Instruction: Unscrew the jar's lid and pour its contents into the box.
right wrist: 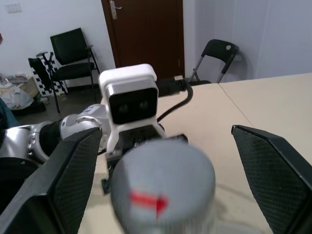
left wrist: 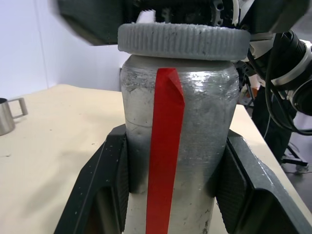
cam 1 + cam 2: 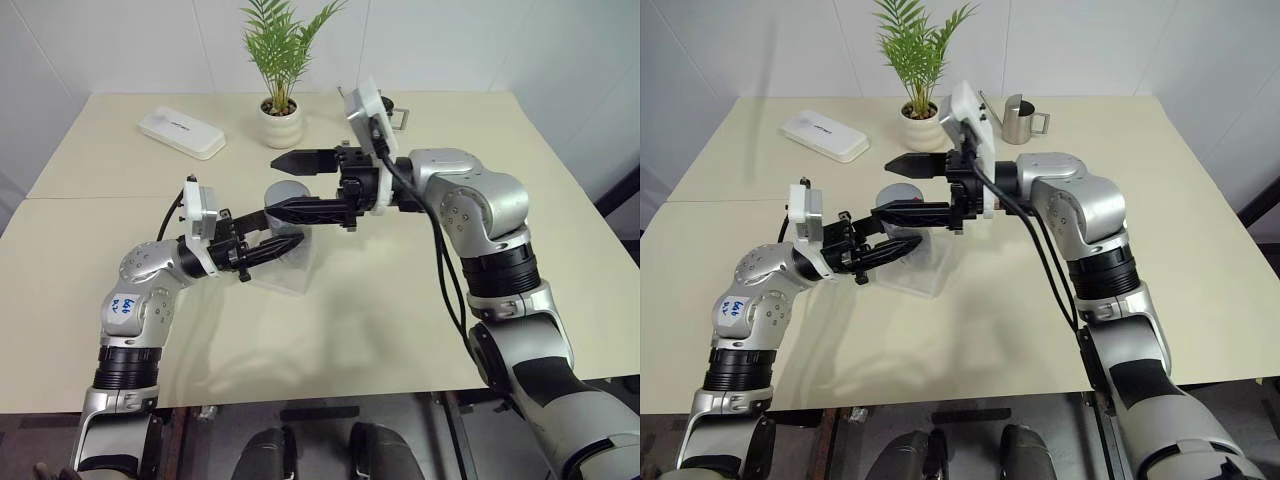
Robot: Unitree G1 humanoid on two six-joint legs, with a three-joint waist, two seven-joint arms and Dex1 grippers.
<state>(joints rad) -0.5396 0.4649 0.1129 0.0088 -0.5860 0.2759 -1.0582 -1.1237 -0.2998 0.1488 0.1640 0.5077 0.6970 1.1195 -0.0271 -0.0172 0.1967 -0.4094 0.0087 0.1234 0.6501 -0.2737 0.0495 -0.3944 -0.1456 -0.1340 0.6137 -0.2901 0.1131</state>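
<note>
Left gripper [image 2: 170, 170] pinches the jar [image 2: 178, 146], fingers pressed to both its sides | jar upright, long axis vertical, red stripe facing the left wrist, lid [image 2: 183, 41] still on top, held above the box [image 3: 915, 272] | right gripper [image 3: 902, 190] reaches in level, fingers spread wide, straddling the lid without touching.

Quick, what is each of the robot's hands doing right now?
Left gripper: closed on the jar, lid on.
Right gripper: open, fingers either side of the lid, not gripping.
</note>
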